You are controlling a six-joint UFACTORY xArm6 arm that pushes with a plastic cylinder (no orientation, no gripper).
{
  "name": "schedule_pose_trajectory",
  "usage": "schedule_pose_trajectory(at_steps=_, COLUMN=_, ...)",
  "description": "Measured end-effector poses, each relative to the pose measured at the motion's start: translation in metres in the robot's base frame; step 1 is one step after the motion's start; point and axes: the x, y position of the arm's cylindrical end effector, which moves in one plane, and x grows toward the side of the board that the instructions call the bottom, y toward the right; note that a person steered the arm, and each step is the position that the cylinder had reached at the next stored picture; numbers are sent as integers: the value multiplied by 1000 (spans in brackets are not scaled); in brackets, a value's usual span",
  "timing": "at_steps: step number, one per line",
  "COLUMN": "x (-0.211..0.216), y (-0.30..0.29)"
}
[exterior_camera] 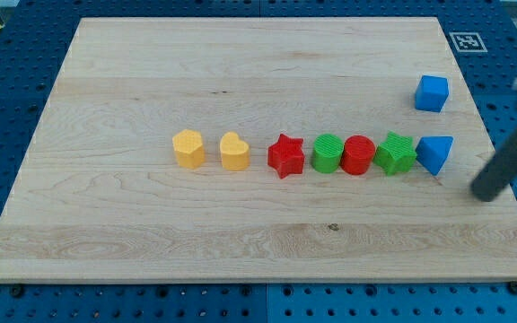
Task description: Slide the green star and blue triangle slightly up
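**Ana:** Green star [396, 152] and blue triangle [434, 153] sit touching each other at the right end of the row, close to the table's right edge, about halfway between its top and bottom edges. Where are you relative to them?

**Arm:** My tip [487, 192] is down on the board, right of the triangle and a little nearer the bottom edge, near it but not touching. There are no jaws to report: it is a bare rod and it holds nothing.

**Ana:** So the pair lies up and to the left of you?

**Arm:** Yes. To send them toward the top edge I judge I would need to get below them first, since from here a push would drive them left into the row.

**Ana:** What is around them?

**Arm:** The red cylinder [358, 154] presses against the star's left side, then the green cylinder [328, 153], red star [285, 155], yellow heart [234, 151] and yellow hexagon [188, 148] run leftward. A blue cube [432, 92] stands above the triangle, well apart, toward the top right corner.

**Ana:** Any risk?

**Arm:** The red cylinder may get dragged along, and a long push could reach the cube.
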Motion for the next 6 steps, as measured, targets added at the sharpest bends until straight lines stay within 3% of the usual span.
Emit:
schedule_pose_trajectory(at_steps=1, x=0, y=-36)
schedule_pose_trajectory(at_steps=5, x=-54, y=-36)
schedule_pose_trajectory(at_steps=6, x=-34, y=-35)
